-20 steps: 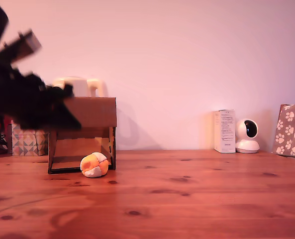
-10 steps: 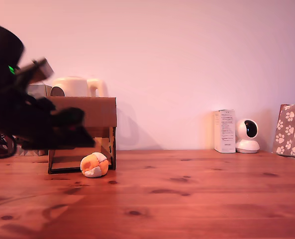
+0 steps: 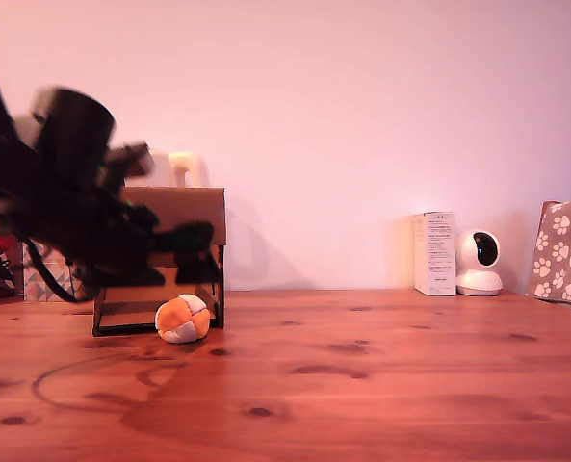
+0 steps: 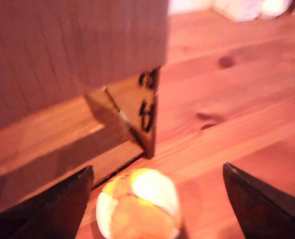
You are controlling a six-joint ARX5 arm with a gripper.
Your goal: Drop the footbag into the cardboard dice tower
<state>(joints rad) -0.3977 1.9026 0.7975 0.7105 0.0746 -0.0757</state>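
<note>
Wrist view: claw (image 4: 157, 191) spread open, empty, above ball (image 4: 139, 204)
Ball: on table (image 3: 381, 375), touching box (image 3: 174, 241) front corner

— How is the arm (image 3: 68, 207) placed in the exterior view?
— It is seen as a dark, blurred mass at that view's left, angled downward toward that view's right, with a cable looped beneath it.
— And the gripper (image 4: 157, 199)?
— In the wrist view its jaws are spread wide; one dark finger (image 4: 48, 209) is seen at each side, and nothing is held between them.
— Can the fingertips be made out in the exterior view?
— Only as a blur.
</note>
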